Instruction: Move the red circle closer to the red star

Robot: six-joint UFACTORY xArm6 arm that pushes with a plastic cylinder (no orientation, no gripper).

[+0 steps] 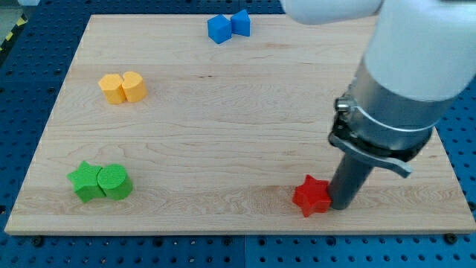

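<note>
A red star block (310,196) lies near the view's bottom edge of the wooden board, right of centre. My tip (341,206) stands right against the star's right side. I see no red circle; the rod and the arm's wide body cover the board behind and to the right of the star.
Two blue blocks (228,26) touch each other at the view's top centre. Two yellow blocks (123,87) sit together at the upper left. A green star (86,182) and a green circle (114,182) touch at the lower left. The board's bottom edge (223,228) is close below the red star.
</note>
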